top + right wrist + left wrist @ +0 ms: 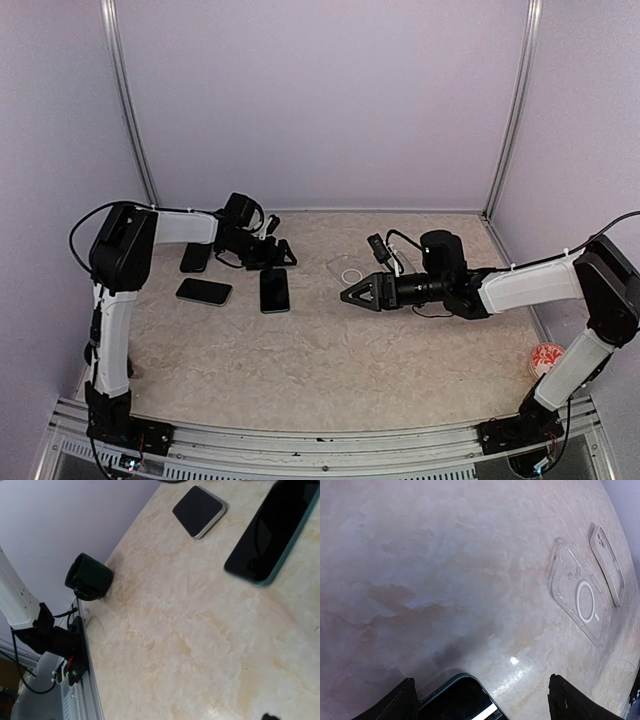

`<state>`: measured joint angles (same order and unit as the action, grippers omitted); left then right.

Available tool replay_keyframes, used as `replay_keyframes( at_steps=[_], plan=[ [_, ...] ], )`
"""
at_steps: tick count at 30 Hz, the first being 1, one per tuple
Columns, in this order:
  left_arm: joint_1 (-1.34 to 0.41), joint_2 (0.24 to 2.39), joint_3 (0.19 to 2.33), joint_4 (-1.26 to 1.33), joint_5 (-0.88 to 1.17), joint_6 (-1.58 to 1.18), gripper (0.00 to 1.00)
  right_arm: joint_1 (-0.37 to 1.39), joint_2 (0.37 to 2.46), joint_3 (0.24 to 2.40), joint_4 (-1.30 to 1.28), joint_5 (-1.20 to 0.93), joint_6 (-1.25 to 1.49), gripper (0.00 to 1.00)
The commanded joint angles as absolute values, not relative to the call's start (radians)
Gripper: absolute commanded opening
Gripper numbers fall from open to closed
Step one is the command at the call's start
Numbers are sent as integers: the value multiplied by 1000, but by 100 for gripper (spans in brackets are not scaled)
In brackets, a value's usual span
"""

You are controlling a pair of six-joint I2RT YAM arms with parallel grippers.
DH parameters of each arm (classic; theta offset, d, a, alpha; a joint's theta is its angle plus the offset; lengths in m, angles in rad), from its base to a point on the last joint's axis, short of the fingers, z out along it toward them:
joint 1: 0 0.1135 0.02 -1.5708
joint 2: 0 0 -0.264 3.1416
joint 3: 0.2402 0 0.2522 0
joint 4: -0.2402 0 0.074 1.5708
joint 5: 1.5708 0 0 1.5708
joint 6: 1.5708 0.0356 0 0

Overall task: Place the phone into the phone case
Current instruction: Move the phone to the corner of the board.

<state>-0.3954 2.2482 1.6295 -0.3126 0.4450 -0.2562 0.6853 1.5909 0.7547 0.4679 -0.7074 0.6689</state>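
Bearing a white ring [586,602], the phone case [580,596] lies flat.

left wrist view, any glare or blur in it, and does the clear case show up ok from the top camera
Left wrist view: small glare spot on the table near the phone, whose screen shows a white streak; the phone case reads well, ring crisp. Top view: the phone case is faint, little but its ring showing.
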Motion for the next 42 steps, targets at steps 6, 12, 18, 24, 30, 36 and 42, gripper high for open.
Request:
replay_keyframes(
  at_steps=[6,12,18,24,30,36,42],
  plan=[
    [-416,2159,1573,-255,363,-320,89,696,1555,737,474,-692,663,86],
    [-408,2059,1486,-247,248,-337,91,696,1542,720,479,-685,656,87],
    [-418,2011,1363,-182,246,-372,93,696,1548,719,484,-685,654,87],
    [-448,2007,1310,-163,247,-383,95,696,1555,727,477,-681,652,88],
    [-475,2004,1277,-143,266,-391,95,696,1552,732,467,-672,647,88],
    [-534,2028,1281,-137,293,-389,95,694,1554,740,442,-659,635,88],
    [-590,2062,1302,-132,325,-376,95,679,1546,756,400,-651,616,89]
  ],
)
